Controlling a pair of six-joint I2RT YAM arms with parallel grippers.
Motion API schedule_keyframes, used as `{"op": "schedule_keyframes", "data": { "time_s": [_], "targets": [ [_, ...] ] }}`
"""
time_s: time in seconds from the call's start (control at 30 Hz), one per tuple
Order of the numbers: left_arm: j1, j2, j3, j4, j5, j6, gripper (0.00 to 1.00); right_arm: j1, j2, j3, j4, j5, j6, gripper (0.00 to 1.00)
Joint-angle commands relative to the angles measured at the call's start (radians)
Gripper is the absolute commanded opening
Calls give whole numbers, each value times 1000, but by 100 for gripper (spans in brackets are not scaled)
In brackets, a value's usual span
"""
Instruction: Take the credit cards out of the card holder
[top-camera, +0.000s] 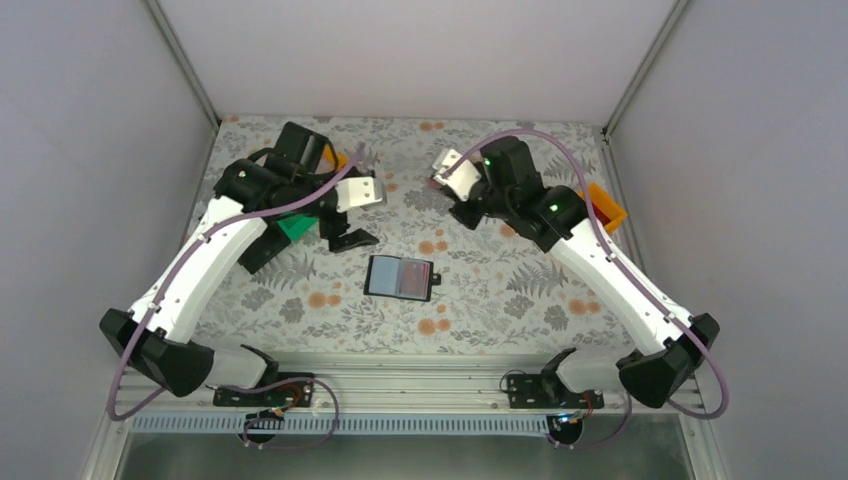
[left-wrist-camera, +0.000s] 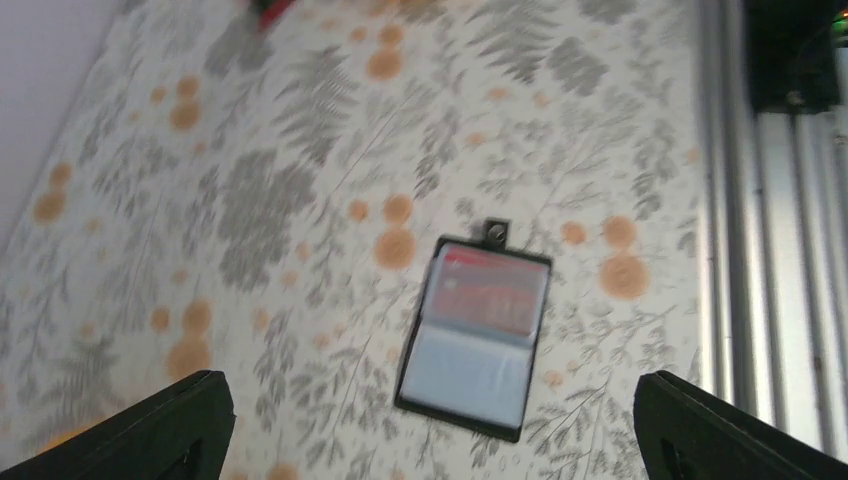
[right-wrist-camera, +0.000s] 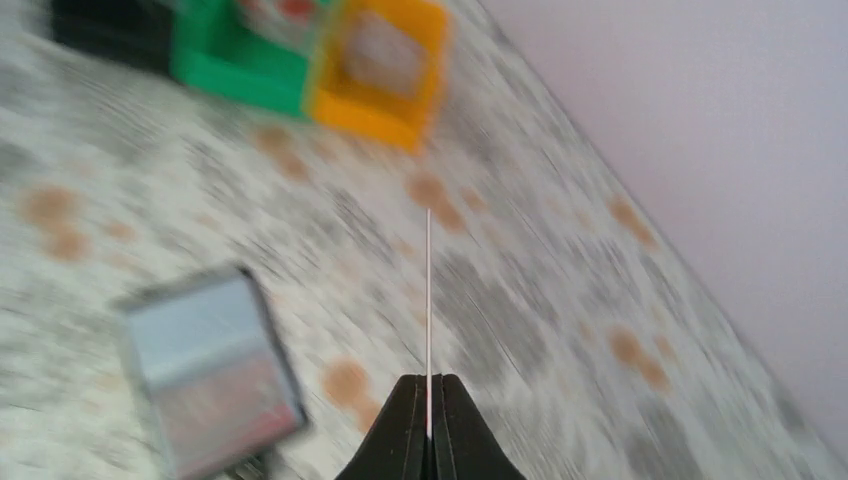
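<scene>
Right gripper (right-wrist-camera: 428, 385) is clamped on one credit card (right-wrist-camera: 428, 290), seen edge-on, held up well clear of the card holder (top-camera: 400, 278). The holder lies open flat mid-table between the arms, with a red card (left-wrist-camera: 490, 295) and a pale card (left-wrist-camera: 468, 365) in its pockets, so I'd say one out, at least two left. Left gripper (top-camera: 355, 215) has fingers wide apart, empty, pointed at the holder.

left gripper (top-camera: 358, 215) gapes wide, right gripper (right-wrist-camera: 428, 385) pinched tight, both arms raised.
</scene>
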Motion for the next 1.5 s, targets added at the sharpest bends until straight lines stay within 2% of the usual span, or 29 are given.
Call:
{"op": "schedule_keyframes", "data": {
  "time_s": [0.0,0.1,0.23,0.37,0.5,0.57,0.7,0.87,1.1,1.23,1.47],
  "targets": [
    [137,-50,-131,171,-3,-55,100,-157,-77,-196,125,310,-24,4],
    [194,-30,-231,268,23,-68,100,-268,-130,-295,199,325,-139,4],
    [198,27,-315,381,38,-100,100,-467,-158,-458,373,342,-327,4],
    [200,36,-336,385,66,-78,100,-664,-104,-498,496,194,-410,4],
    [200,22,-355,374,88,-60,100,-832,-23,-524,648,163,-437,4],
    [199,31,-354,372,88,-58,100,-897,12,-534,667,105,-468,4],
    [200,49,-347,351,117,-33,100,-960,85,-581,703,78,-541,4],
    [201,80,-321,324,138,-22,100,-1039,147,-589,692,-52,-613,4],
    [202,126,-302,313,135,-18,100,-1040,285,-506,679,-25,-660,4],
    [202,144,-290,303,130,-18,100,-1041,317,-506,741,43,-706,4],
    [201,158,-282,289,139,-14,100,-1040,396,-472,757,51,-732,4]
  ]
}}
